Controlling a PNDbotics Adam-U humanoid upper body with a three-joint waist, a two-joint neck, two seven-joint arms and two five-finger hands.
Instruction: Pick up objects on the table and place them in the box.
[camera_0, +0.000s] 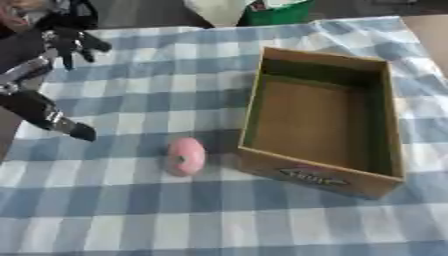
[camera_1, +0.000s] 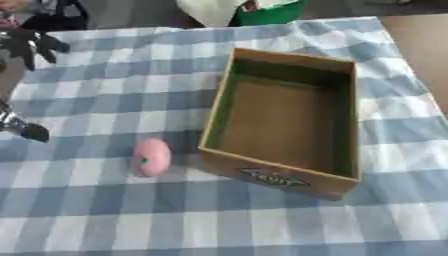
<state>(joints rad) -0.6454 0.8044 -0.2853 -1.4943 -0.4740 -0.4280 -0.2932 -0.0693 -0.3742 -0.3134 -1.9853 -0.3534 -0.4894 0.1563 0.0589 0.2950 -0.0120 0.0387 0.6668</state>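
A pink rounded object (camera_0: 185, 156) is seen lying on the blue-checked tablecloth (camera_0: 131, 95), just beside the open brown cardboard box (camera_0: 319, 120). The black left hand (camera_0: 52, 65), fingers spread open, is shown more fully in the left eye view.

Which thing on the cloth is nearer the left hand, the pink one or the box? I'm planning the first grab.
The pink round object: it lies left of the cardboard box, on the side where the left hand hangs.

1 pink obj (camera_0: 185, 156), 1 cardboard box (camera_0: 319, 175), 1 checked cloth (camera_0: 131, 215)
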